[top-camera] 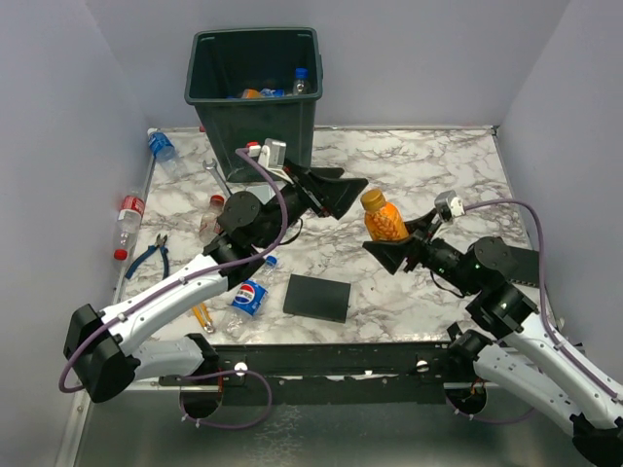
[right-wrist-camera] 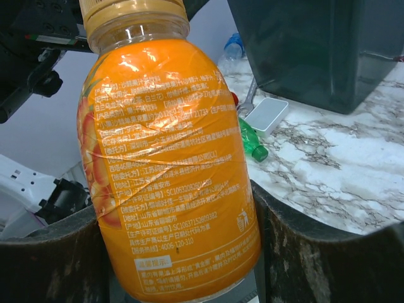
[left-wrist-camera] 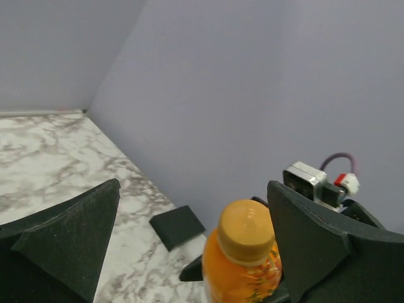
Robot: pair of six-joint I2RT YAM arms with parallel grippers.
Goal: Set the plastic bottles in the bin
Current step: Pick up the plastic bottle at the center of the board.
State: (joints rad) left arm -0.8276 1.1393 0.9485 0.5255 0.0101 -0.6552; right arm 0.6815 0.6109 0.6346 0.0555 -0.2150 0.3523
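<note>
Orange-labelled juice bottle is gripped upright by the right claw, just right of the wide-open left claw.

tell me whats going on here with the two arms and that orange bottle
The right gripper holds an orange bottle upright above the table, clamped on its lower part. The left gripper is wide open and points at that bottle from the bin side without touching it; this may be a handover. The green bin at the far edge already has a few bottles in it. More lie on the table's left side, among them a Pepsi bottle and a red-labelled one.
</note>
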